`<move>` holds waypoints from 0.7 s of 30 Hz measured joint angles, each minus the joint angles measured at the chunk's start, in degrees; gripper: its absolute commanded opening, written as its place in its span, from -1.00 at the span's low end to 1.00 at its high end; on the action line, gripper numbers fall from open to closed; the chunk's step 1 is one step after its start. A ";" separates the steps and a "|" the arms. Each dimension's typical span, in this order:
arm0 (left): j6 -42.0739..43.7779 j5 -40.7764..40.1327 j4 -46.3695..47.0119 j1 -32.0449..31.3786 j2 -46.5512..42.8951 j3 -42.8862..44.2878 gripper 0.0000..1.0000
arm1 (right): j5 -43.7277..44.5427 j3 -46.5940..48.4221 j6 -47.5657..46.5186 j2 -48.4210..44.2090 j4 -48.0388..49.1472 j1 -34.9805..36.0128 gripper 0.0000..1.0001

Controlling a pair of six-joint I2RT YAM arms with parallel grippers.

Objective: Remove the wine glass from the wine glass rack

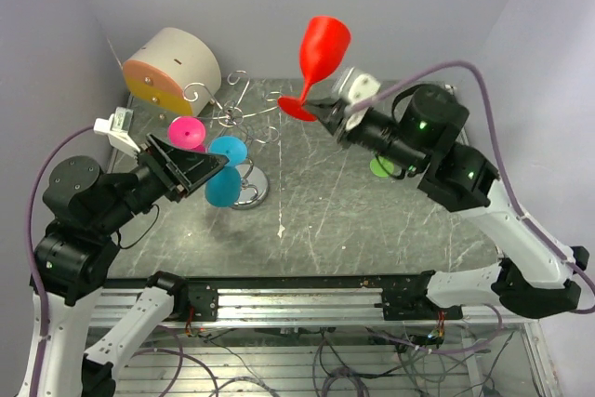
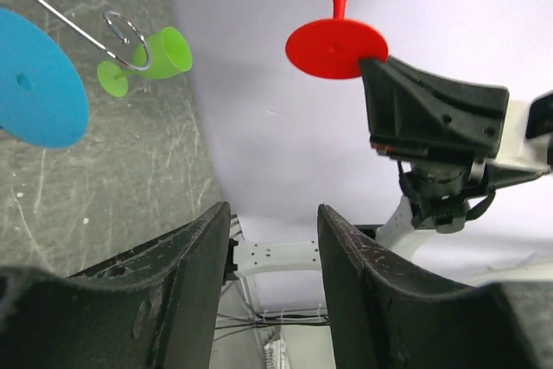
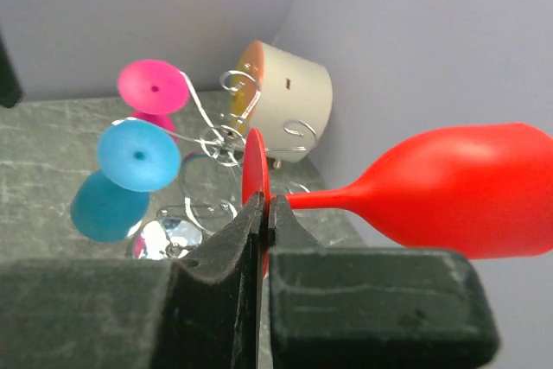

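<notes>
Black left gripper point(image 1: 212, 165), jaws apart, empty, near left. One pink glass point(image 1: 186, 132) and one blue glass point(image 1: 226, 151) hang on the single silver wine glass rack point(image 1: 253, 194). One red wine glass point(image 1: 323, 51) is aloft, clear of it, right gripper point(image 1: 321, 109) clamped on its thin foot; that narrow pinch could let it pivot or drop. One green glass point(image 1: 383, 167) stands at right.
</notes>
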 measured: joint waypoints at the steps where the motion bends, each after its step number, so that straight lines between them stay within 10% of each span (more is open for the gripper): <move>1: -0.81 -0.04 0.07 0.00 -0.74 -0.28 0.12 | 1.51 -0.57 -2.25 0.07 0.85 2.54 -1.00; 12: -12.00 -0.02 0.92 0.00 -5.68 -3.54 0.13 | 25.31 -17.79 -27.21 -1.49 16.65 33.86 -1.00; 21: -18.25 0.90 -1.14 0.00 -9.53 -4.46 0.14 | 37.11 -25.42 -41.22 0.83 32.37 41.05 -1.00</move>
